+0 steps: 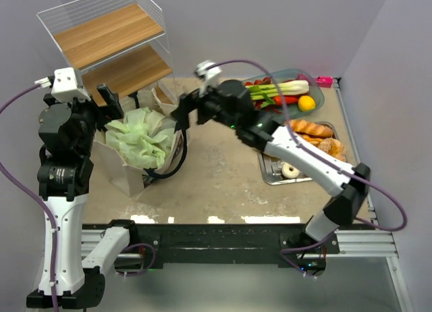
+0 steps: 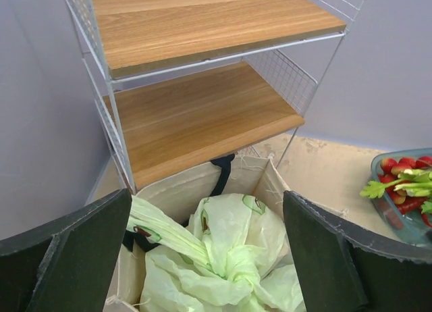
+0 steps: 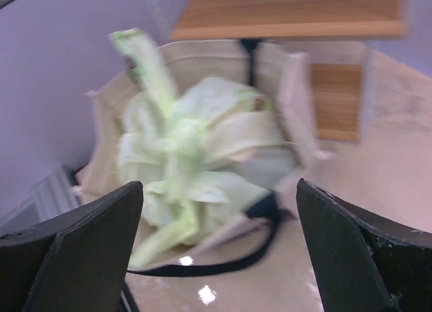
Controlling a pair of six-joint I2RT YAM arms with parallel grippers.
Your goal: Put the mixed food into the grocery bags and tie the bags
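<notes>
Tan tabletop [image 1: 216, 184]: canvas tote [image 1: 121, 177] holds avocado-print green bag [image 1: 138, 140]; left pincer [image 2: 206, 251] and right pincer [image 3: 219, 251] both spread.

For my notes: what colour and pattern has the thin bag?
Thin bag: pale green, small avocado prints; left wrist view.

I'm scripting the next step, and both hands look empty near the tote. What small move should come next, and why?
Probably draw the right hand back from the green bag and swing it toward the metal tray. It and the left hand stand open and empty, the green bag sits gathered inside the tote, while bread and a doughnut lie unpacked on the tray.
</notes>
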